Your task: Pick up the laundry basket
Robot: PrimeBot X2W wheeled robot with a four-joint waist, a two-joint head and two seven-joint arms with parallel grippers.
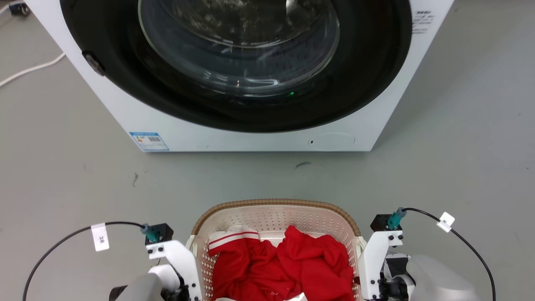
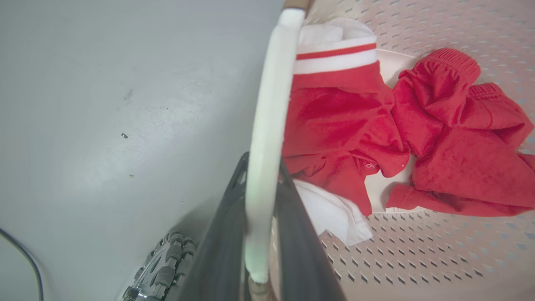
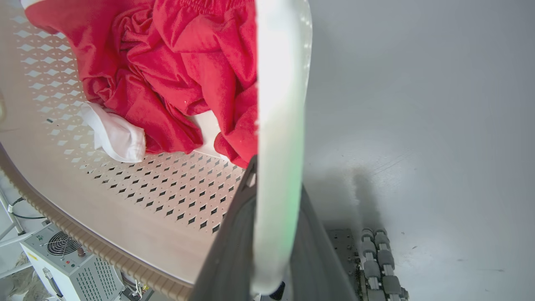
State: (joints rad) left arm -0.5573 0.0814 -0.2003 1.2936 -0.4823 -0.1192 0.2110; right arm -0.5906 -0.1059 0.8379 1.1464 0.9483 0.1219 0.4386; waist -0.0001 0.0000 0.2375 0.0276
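- The laundry basket (image 1: pixel 276 203) sits in front of the washing machine (image 1: pixel 259 140), well apart from it, low between the robot's two arms. I cannot tell whether its base is resting on the floor (image 1: pixel 459 146).
- The left hand (image 2: pixel 263 167) has its two dark fingers on either side of the left handle (image 2: pixel 271 104). They are pressed close with no gap showing, so it appears clamped on the handle.
- The right hand (image 3: pixel 276 175) matches it on the right handle (image 3: pixel 280 83), with one finger on each face of the white bar, closed onto it.
- Inside lie crumpled red clothes (image 1: pixel 284 263) and a bit of white cloth (image 2: pixel 334 213). They cover only part of the perforated bottom.
- The load looks light: thin plastic walls and a few soft garments.
- The basket is probably stiff enough to keep its shape, though the walls may flex a little if the hands squeeze inward.
- The smooth handles could slip or swivel between the fingers.
- The two side handles are the right places to hold, as they balance the weight.
- Raising both hands evenly should keep the rim level and stop the clothes sliding to one end.
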